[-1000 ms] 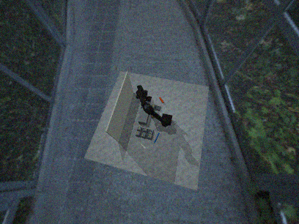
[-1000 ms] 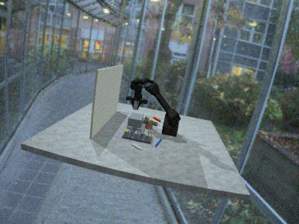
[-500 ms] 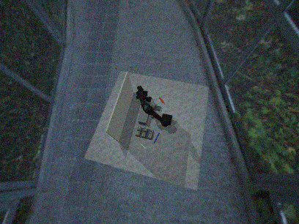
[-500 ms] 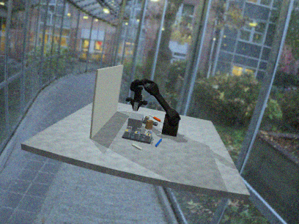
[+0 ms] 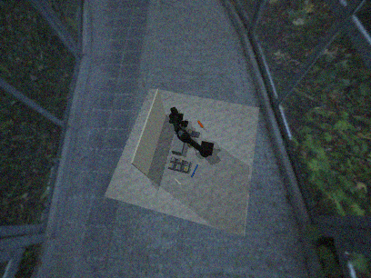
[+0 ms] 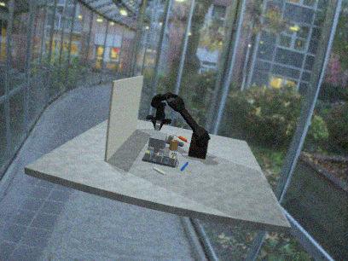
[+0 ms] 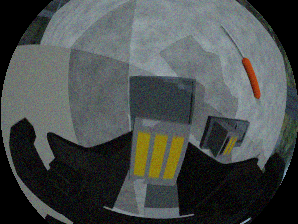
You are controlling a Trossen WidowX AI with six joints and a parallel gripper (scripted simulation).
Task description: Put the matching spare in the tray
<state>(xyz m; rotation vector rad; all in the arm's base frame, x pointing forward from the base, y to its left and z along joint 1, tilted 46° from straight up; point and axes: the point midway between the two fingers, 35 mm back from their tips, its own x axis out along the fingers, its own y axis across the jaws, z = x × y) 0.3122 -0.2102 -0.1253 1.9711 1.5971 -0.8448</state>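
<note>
My gripper (image 6: 158, 123) (image 7: 157, 136) is shut on a grey spare unit (image 6: 158, 127) (image 7: 156, 180). Three yellow bars show on the unit's upper face in the wrist view. A dark grey square tray (image 7: 162, 97) shows just beyond the held unit in the wrist view; the unit covers its near edge and is in the air. The mounted unit (image 7: 230, 145) stands on a small dark base to the right of my fingers, with yellow marks on one face; its code cannot be read. A low rack (image 5: 179, 165) (image 6: 159, 159) holds several units with yellow marks.
A tall beige panel (image 5: 147, 132) (image 6: 124, 115) (image 7: 35, 90) stands beside the gripper. A grey upright plate (image 6: 158, 142) stands behind the rack. An orange-handled screwdriver (image 5: 200, 124) (image 6: 182, 139) (image 7: 251, 77), a blue stick (image 5: 195, 171) (image 6: 184, 166) and a white stick (image 5: 177, 181) (image 6: 159, 171) lie on the table.
</note>
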